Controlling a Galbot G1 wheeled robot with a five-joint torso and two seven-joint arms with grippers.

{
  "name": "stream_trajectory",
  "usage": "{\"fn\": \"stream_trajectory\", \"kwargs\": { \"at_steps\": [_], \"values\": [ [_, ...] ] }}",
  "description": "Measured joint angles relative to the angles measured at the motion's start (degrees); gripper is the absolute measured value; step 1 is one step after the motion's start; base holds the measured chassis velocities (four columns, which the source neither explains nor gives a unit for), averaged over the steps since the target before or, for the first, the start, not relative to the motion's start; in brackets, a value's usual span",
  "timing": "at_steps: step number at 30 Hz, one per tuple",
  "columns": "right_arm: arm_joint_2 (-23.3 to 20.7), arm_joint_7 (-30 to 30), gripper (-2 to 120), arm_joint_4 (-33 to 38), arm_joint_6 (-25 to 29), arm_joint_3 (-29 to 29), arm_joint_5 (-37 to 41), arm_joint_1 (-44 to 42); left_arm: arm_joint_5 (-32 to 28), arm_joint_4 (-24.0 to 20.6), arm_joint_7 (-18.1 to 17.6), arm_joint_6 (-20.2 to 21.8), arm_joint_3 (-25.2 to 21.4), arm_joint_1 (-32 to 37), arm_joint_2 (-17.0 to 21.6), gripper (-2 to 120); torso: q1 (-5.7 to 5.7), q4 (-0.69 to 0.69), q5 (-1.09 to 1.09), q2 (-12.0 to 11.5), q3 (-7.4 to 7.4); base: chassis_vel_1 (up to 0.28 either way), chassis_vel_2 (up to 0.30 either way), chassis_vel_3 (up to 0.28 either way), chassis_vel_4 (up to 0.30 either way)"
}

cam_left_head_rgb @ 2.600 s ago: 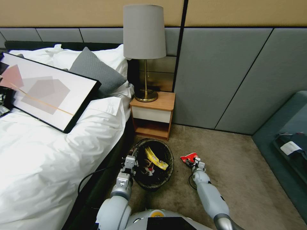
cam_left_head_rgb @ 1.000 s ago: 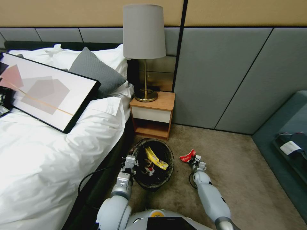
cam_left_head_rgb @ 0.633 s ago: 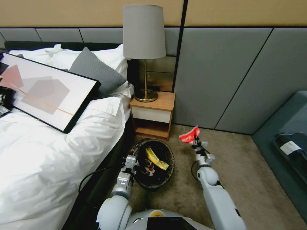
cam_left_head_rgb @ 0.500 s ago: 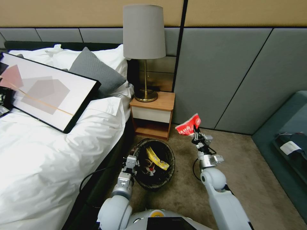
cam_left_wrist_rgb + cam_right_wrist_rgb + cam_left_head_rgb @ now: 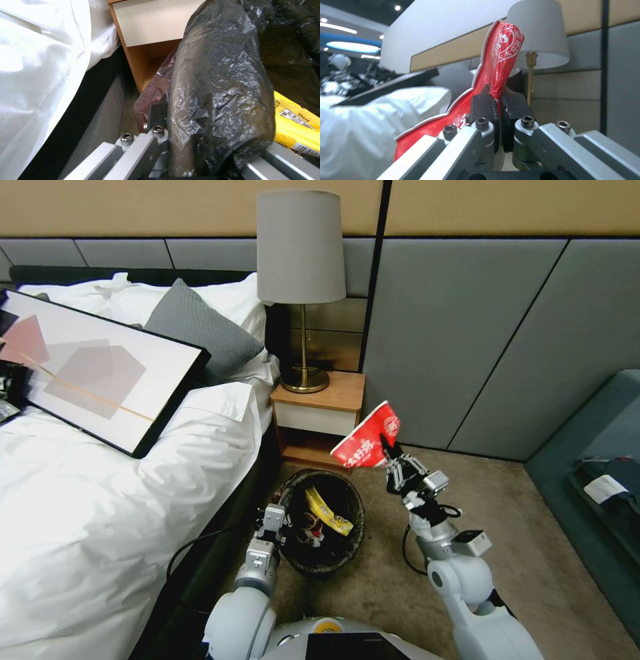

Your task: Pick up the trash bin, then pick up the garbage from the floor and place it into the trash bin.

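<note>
Holding a crushed red cup (image 5: 367,437) up off the carpet (image 5: 533,553) – right gripper (image 5: 388,450) raised, pads pinched tight on the cup's folded edge, almost no gap between them. Seen from the right wrist: black pads (image 5: 484,110) clamped on red-and-white paper, cup (image 5: 493,72) sticking up past them, white print on it. In the head view, cup overlapping the front corner of the nightstand (image 5: 320,413), above and a bit to the right of the bin (image 5: 323,523), not touching it.

Gripping the bin at its near-left rim – left gripper (image 5: 273,527) closed over the black liner, one finger outside, the other inside. From the left wrist: liner (image 5: 220,82) bunched thick over the rim between the fingers (image 5: 158,116), yellow wrapper (image 5: 293,127) lying just inside. Bin close to the bed (image 5: 100,480) and just in front of the nightstand; whether resting on the carpet or lifted, can't tell. Inside it, per head view: yellow wrapper (image 5: 325,511) plus other scraps, too small to ID.

Lamp (image 5: 301,287) on the nightstand, framed picture (image 5: 93,370) lying on the bed.
</note>
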Motion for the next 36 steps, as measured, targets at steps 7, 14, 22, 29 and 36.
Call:
{"fn": "stream_trajectory", "kwargs": {
  "at_steps": [7, 14, 22, 29, 36],
  "values": [
    [0.0, -5.5, 0, -5.5, 1.6, -0.1, -0.5, -1.1, 0.0, 0.0, 0.0, 0.0, 0.2, -0.1, -0.2, 1, 0.0, 0.0, 0.0, 0.0, 0.0, 0.0, 0.0, 0.0, 0.0],
    [0.6, -7.3, 0, -11.3, 3.6, -0.6, -1.7, -0.7, 0.0, -0.1, 0.1, 0.0, 0.3, -0.2, -0.1, 1, 0.01, 0.0, 0.0, 0.0, 0.01, 0.0, 0.0, 0.0, 0.0],
    [1.0, -7.8, 0, -15.0, 4.5, -1.7, -3.5, -0.3, 0.0, -0.2, 0.1, 0.0, 0.3, 0.0, 0.2, 1, 0.0, 0.0, 0.0, 0.0, 0.0, 0.0, 0.0, 0.0, 0.0],
    [1.2, -7.8, 14, -16.4, 5.0, -2.2, -5.6, -0.3, 0.0, -0.2, 0.1, 0.0, 0.4, 0.0, 0.4, 1, 0.01, 0.0, 0.0, 0.0, 0.0, 0.0, 0.0, 0.0, 0.0],
    [1.2, -7.9, 37, -16.8, 5.3, -2.6, -6.2, -0.2, -0.1, -0.2, 0.1, 0.0, 0.4, -0.1, 0.7, 1, 0.01, -0.01, 0.0, 0.0, 0.0, 0.0, 0.0, 0.0, 0.0]
  ]
}}
